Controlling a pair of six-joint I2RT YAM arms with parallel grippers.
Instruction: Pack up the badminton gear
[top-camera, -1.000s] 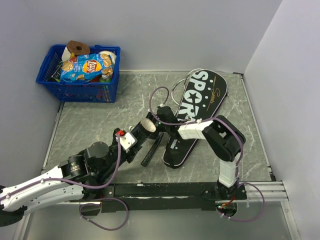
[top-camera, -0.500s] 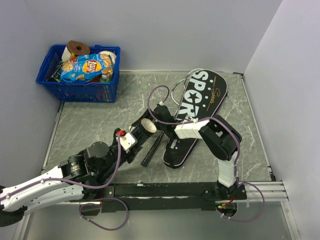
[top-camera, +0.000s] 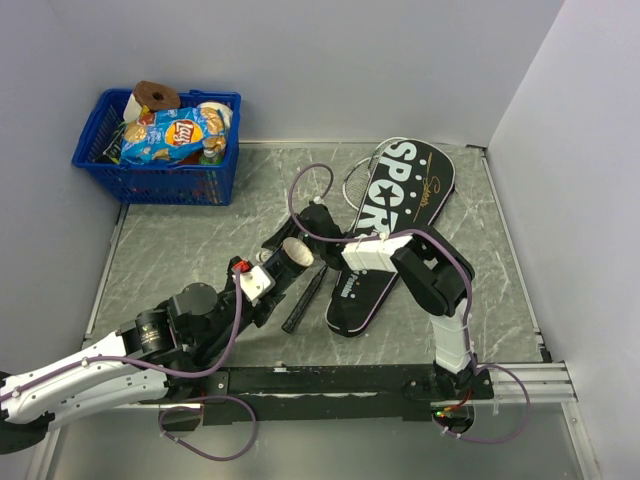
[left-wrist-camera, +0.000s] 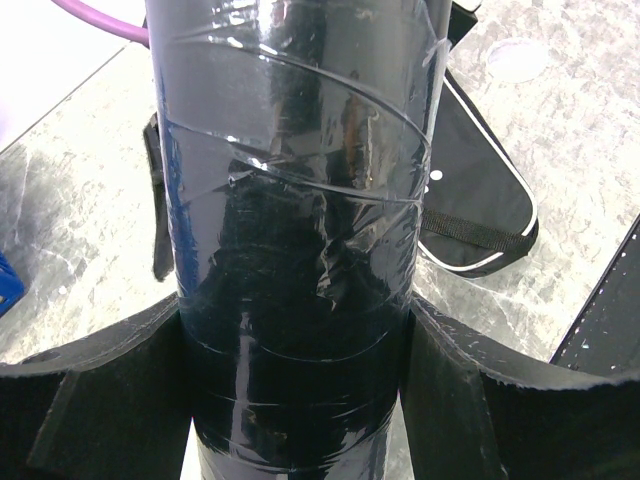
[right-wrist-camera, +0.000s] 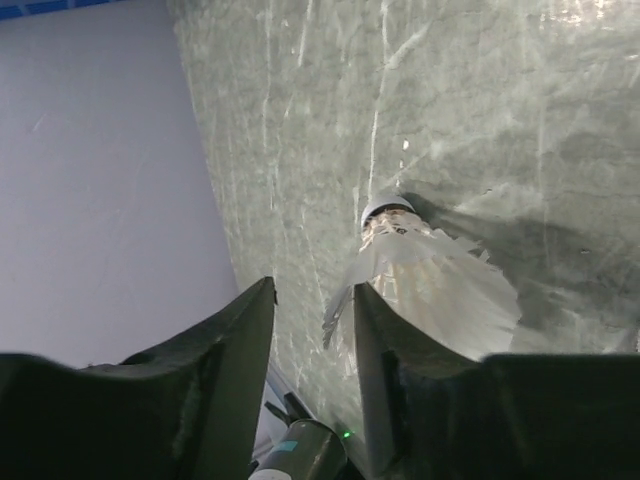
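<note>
The left gripper (top-camera: 276, 264) clamps the dark tube (left-wrist-camera: 300, 200), held tilted above the table (top-camera: 170, 250). Just right of it, the right gripper (right-wrist-camera: 312, 305) stands partly spread with the edge of a shuttlecock's skirt between its jaws, the rest of it just beside one finger. The black bag (top-camera: 400, 200) lies farther right.

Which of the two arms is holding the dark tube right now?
The left one: the left gripper clamps the dark tube in its jaws. The right gripper holds nothing, jaws apart around the skirt edge of a white shuttlecock.
</note>
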